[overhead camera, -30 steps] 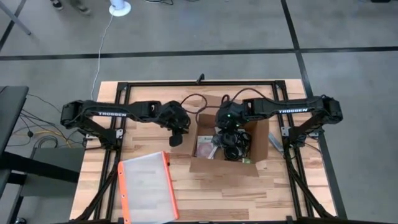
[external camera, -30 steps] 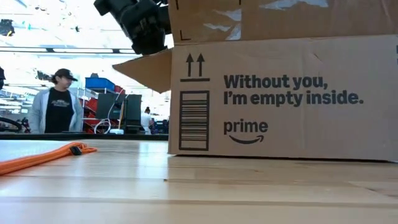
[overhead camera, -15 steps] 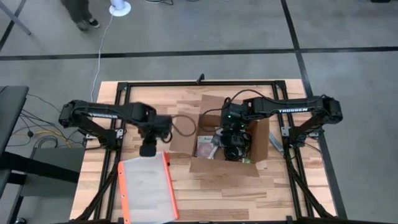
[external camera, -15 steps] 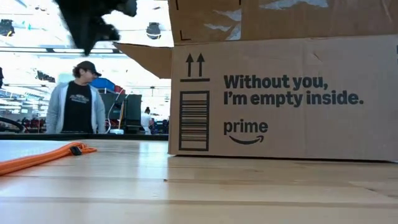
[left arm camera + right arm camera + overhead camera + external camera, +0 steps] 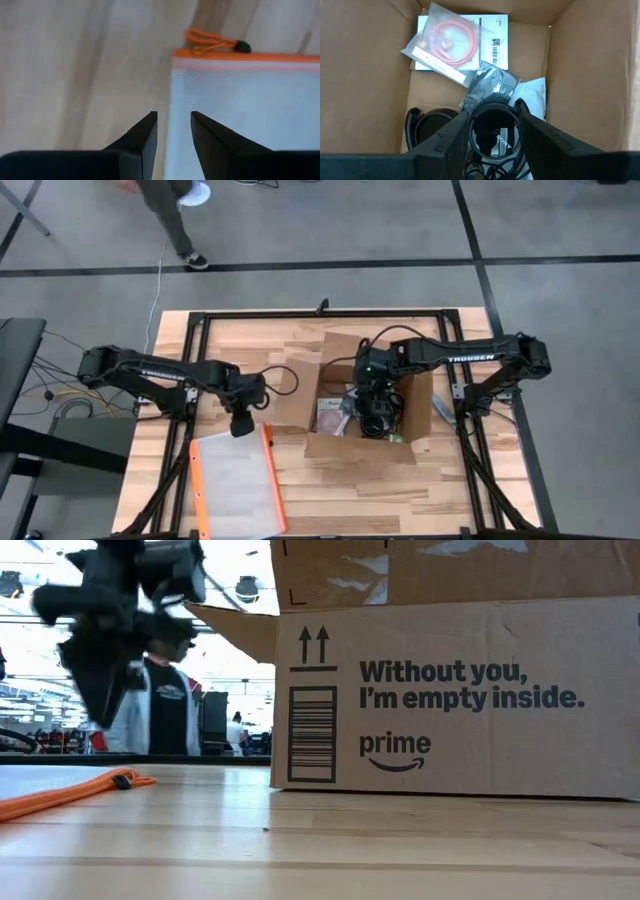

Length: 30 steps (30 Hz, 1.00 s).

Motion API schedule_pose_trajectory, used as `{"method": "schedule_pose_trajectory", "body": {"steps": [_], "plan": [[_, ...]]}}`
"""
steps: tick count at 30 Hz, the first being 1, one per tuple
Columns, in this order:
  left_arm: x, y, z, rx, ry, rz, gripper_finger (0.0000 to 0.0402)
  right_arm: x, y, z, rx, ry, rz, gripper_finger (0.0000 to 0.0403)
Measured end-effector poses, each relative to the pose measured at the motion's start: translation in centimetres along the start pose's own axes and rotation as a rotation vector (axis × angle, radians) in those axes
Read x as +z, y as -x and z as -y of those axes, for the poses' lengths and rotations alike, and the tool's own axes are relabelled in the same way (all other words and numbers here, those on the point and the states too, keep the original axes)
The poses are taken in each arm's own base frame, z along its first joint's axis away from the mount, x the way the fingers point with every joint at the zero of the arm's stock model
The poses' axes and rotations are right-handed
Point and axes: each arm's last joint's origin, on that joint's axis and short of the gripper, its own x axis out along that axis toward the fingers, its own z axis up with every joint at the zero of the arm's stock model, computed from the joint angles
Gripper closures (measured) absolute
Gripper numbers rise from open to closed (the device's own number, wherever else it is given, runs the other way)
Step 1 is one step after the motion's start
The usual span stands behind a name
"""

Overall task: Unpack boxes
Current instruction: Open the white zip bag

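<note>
Two grippers: both at work.
Right gripper [image 5: 492,131]: inside the box [image 5: 414,402] at the worktop's middle — jaws clasping black headphones [image 5: 492,134].
Left gripper [image 5: 172,131]: parted, empty, over the pouch [image 5: 240,100].
Risk: cable snagging a flap — box tips.

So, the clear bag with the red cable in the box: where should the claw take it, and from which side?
Probably from straight above, since the box walls close every side. The bag lies flat and tilted on a white leaflet, so pinch its loose plastic edge nearest the right claw, not the coiled cable.
</note>
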Motion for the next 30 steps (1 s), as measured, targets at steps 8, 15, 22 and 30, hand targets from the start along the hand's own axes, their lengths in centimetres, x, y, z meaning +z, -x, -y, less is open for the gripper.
{"method": "schedule_pose_trajectory", "body": {"steps": [8,15,22,30], "plan": [[-0.7,-3.0,-0.3,-0.001,-0.07,-0.004,0.0296,0.2,0.0,0.0,-0.001,-0.005,0.02,0.0246],[-0.7,-5.8,0.5,0.036,-0.142,-0.077,0.0296,0.4,0.0,0.1,-0.002,-0.055,0.038,0.0246],[-0.6,-6.8,1.1,0.087,-0.203,-0.071,0.032,0.4,0.0,0.1,-0.002,-0.065,0.039,0.0246],[-0.4,-4.9,1.8,0.061,-0.199,-0.086,0.04,0.3,0.0,0.3,-0.005,-0.053,0.028,0.0246]]}}
